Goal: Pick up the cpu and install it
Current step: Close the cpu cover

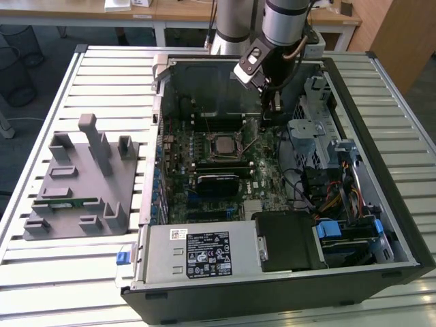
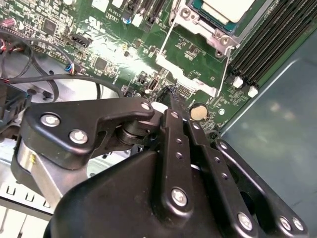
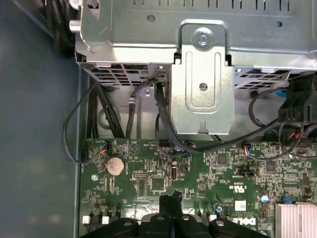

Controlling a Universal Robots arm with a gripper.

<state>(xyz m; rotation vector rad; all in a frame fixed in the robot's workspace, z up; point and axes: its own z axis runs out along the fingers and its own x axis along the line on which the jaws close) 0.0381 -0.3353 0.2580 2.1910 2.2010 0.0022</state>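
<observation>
Two slim black fingers (image 2: 168, 134) of our dark metal gripper (image 2: 173, 95) meet tip to tip, gripping nothing, close over one edge of the green motherboard (image 3: 218, 173), while we see the small flat square cpu (image 1: 221, 144) with its pale silver top seated in the metal-framed socket (image 2: 184, 14) near that board's middle.

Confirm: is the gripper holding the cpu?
No: in the exterior view the cpu lies seated on the motherboard, apart from the gripper above the board.
</observation>
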